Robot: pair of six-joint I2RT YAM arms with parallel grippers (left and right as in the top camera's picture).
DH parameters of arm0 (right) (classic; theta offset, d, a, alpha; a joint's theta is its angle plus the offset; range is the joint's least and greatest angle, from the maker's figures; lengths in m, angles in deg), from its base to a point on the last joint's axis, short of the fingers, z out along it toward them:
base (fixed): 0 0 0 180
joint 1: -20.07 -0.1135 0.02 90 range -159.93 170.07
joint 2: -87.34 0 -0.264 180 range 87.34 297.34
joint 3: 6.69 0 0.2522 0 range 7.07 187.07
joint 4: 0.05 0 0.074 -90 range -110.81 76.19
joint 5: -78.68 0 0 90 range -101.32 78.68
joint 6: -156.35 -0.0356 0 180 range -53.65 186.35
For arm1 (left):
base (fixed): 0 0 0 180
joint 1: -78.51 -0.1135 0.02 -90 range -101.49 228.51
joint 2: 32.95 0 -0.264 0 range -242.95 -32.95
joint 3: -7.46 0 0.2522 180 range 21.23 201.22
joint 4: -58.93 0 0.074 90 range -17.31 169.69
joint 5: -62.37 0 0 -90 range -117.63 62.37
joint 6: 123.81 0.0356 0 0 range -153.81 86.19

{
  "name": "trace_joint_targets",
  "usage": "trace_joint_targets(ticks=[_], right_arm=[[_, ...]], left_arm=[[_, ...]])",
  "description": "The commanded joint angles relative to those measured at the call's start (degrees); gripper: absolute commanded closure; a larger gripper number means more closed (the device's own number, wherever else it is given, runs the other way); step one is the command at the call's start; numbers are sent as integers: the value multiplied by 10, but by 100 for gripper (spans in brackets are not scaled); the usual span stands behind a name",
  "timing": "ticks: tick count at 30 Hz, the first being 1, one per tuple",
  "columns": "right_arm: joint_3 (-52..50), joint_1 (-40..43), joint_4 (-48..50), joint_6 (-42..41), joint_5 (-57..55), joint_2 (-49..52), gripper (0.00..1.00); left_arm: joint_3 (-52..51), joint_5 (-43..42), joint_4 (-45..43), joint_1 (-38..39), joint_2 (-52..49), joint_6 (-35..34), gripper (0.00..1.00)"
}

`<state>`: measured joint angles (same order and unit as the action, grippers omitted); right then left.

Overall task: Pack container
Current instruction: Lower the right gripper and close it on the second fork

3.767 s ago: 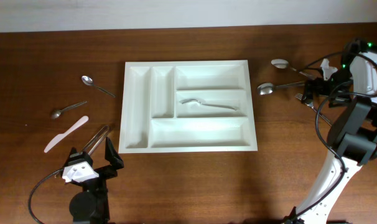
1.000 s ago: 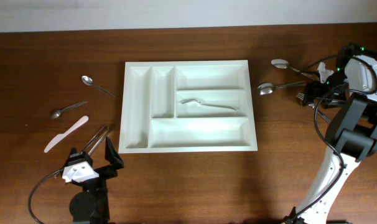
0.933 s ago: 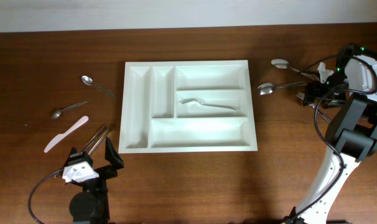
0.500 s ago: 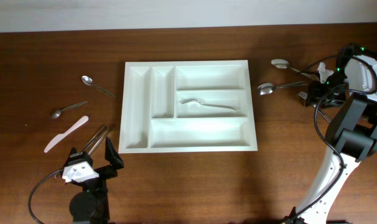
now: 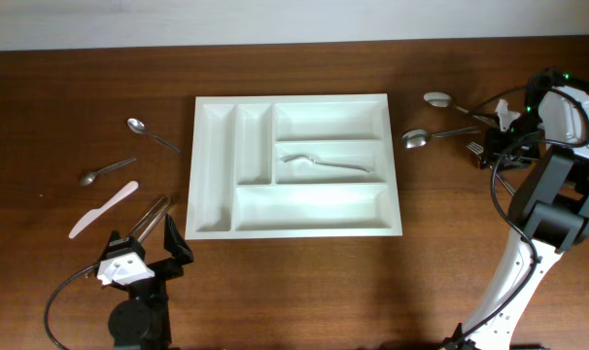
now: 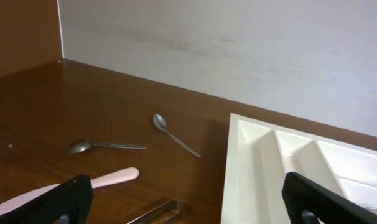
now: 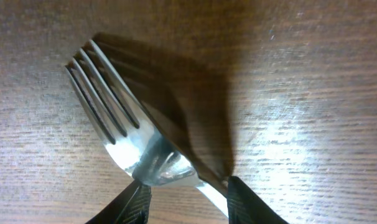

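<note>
One utensil (image 5: 324,163) in our container (image 5: 293,98), rest unpacked; right gripper (image 7: 188,196) straddles fork (image 7: 129,134), grip unclear; left gripper (image 6: 188,202) gaping.

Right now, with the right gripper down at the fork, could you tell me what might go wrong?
1. The right gripper straddles the fork at its narrow neck, and the fork lies flat on the table. A pinch there may slip, or let the tines swing on the lift.
2. A spoon lies close beside the fork, so a sideways pull could knock it.
</note>
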<state>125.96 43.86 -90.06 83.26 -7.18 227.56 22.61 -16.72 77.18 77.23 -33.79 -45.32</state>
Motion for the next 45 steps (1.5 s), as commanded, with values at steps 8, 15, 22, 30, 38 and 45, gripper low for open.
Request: trace_joint_targets(ticks=[8, 15, 22, 30, 38, 45], right_arm=[[-5, -5, -17, -5, 2, 7, 69], [-5, -16, -15, -5, 2, 7, 80], [-5, -25, -11, -5, 2, 7, 83], [-5, -26, -11, -9, 2, 7, 84], [-5, -26, -9, -9, 2, 7, 96], [-5, -26, -5, -9, 2, 7, 78]], left_arm=[[-5, -7, -1, -3, 5, 7, 1], [-5, -7, -1, -3, 5, 7, 1], [-5, -7, -1, -3, 5, 7, 1], [-5, -7, -1, -3, 5, 7, 1], [-5, -7, -1, -3, 5, 7, 1], [-5, -7, -1, -3, 5, 7, 1]])
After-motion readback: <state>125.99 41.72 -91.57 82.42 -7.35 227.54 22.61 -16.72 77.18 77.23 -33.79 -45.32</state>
